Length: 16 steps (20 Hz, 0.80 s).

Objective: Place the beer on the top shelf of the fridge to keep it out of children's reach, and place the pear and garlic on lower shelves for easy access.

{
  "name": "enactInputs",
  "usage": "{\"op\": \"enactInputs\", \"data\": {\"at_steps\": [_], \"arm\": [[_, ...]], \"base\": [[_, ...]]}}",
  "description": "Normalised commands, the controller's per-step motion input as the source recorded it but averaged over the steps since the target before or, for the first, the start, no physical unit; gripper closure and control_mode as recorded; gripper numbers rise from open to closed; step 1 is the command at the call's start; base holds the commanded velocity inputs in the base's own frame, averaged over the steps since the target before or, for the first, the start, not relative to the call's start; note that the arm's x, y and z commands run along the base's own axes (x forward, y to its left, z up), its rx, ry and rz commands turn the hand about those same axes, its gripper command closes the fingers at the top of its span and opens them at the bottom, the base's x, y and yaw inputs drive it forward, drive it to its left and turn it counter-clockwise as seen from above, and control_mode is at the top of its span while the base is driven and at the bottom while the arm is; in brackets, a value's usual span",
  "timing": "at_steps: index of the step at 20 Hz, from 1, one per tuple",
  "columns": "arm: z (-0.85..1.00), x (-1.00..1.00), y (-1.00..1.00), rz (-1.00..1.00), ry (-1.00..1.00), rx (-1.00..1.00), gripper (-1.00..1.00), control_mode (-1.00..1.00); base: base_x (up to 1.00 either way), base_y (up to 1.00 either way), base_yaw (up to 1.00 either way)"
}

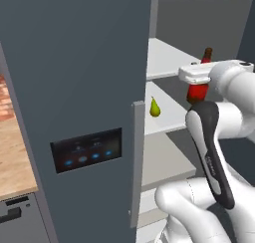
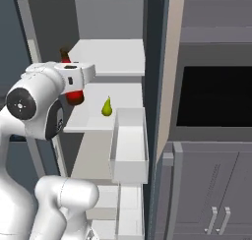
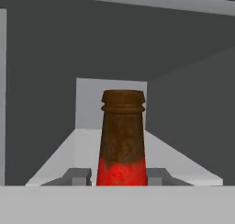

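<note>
The fridge (image 1: 74, 62) stands open, its dark grey door with the blue-lit panel (image 1: 87, 150) shut on the left. My gripper (image 3: 121, 176) is shut on the beer (image 3: 122, 136), its fingers on either side of the red label. The beer (image 1: 198, 91) hangs at the front edge of the top shelf (image 1: 162, 58), its brown neck rising above that slab and its red body below the edge. From the right, the beer (image 2: 75, 97) is mostly hidden behind my arm. The pear (image 1: 155, 107) stands upright on the shelf (image 2: 93, 118) beneath. The garlic is out of view.
A white door bin (image 2: 129, 148) juts out at the fridge's right side, below the pear's shelf. Right of the fridge are a dark oven opening (image 2: 216, 96) and grey cabinet doors (image 2: 211, 195). A wooden counter (image 1: 12, 152) lies left of the fridge door.
</note>
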Motion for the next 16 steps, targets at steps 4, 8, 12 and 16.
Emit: {"op": "enactInputs", "data": {"at_steps": [4, 8, 12, 16], "arm": [[0.40, 0.20, -0.24, 0.00, 0.03, 0.00, 1.00, -1.00], [0.16, 0.27, -0.08, 0.00, 0.06, 0.00, 1.00, -1.00], [0.01, 0.32, 0.00, 0.01, 0.00, 0.00, 1.00, -1.00], [0.09, 0.34, 0.00, 0.01, 0.00, 0.00, 1.00, -1.00]], "base": [[0.00, 0.00, 0.00], [0.00, 0.00, 0.00], [0.00, 0.00, 0.00], [0.00, 0.00, 0.00]]}}
